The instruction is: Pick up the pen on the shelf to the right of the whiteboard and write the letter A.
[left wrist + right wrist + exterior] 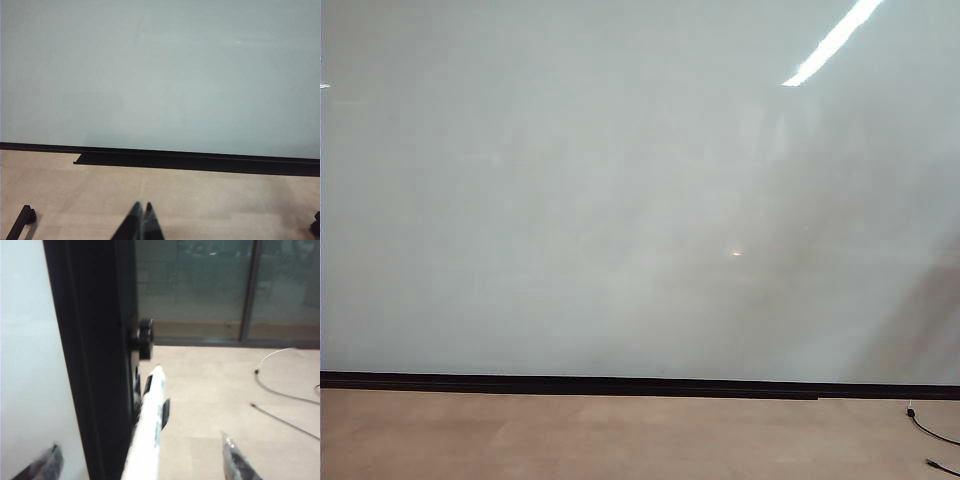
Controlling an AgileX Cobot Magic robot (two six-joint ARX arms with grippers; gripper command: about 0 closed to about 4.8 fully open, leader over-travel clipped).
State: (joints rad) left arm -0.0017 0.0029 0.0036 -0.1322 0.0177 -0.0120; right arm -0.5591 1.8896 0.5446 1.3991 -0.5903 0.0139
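The pen (pixel 149 425) sits beside the whiteboard (pixel 25 355) edge, between the right gripper (pixel 142 462) fingers; the left gripper (pixel 142 225) faces the board

The left claw (pixel 141 220) shows only its two dark fingertips, pressed together into a narrow point. The right claw (pixel 142 465) has its two fingers (pixel 235 460) spread wide apart, nothing gripped between them. Neither arm appears in the exterior view.

Pen (pixel 148 430) between spread right tool (pixel 142 462) fingers
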